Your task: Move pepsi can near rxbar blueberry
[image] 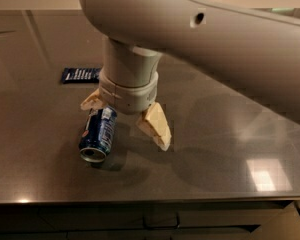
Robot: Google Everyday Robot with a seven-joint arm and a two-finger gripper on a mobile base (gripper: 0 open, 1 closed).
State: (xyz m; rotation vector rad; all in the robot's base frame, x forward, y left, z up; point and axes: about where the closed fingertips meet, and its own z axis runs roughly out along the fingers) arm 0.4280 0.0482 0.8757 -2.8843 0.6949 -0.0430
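Note:
The pepsi can (97, 135) lies on its side on the dark table, its silver end toward the front edge. The rxbar blueberry (80, 75) lies flat behind it, at the left. My gripper (125, 120) hangs low over the table with its fingers spread wide. The left finger (92, 102) is just behind the can's far end. The right finger (156, 125) is to the can's right. The gripper holds nothing.
My large grey arm (215, 39) crosses the upper right of the view and hides the table behind it. The table's front edge (140, 200) runs close below the can. A bright light reflection (267, 174) lies on the table at the right.

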